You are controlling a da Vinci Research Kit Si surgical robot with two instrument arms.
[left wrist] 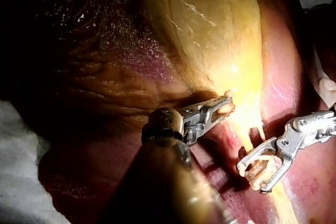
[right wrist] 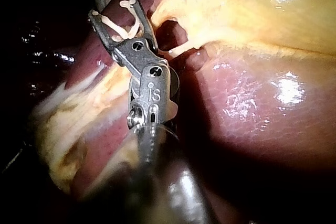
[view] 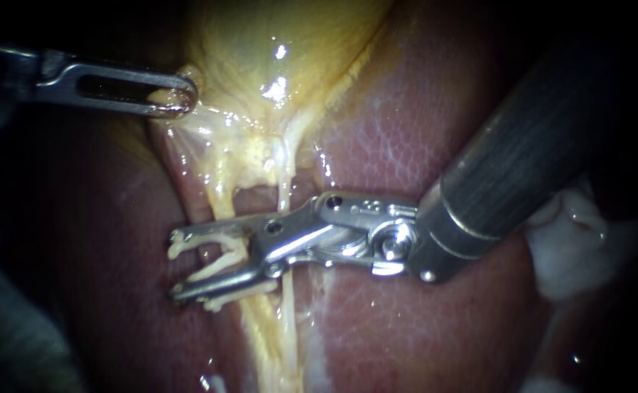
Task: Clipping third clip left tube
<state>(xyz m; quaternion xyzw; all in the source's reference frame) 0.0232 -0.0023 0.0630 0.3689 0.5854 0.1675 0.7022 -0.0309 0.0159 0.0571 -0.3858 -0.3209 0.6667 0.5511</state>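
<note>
White clip (view: 206,233) in right instrument (view: 176,263); left instrument (view: 182,100) grips gallbladder (view: 275,44).

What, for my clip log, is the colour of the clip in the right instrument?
Cream-white clip; endoscope view best.

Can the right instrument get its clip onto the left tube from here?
Probably yes. The right instrument holds an open clip right at the left tube, nothing lying between, and the left instrument grips the gallbladder well clear. Whether the tube sits inside the clip is unclear.
</note>
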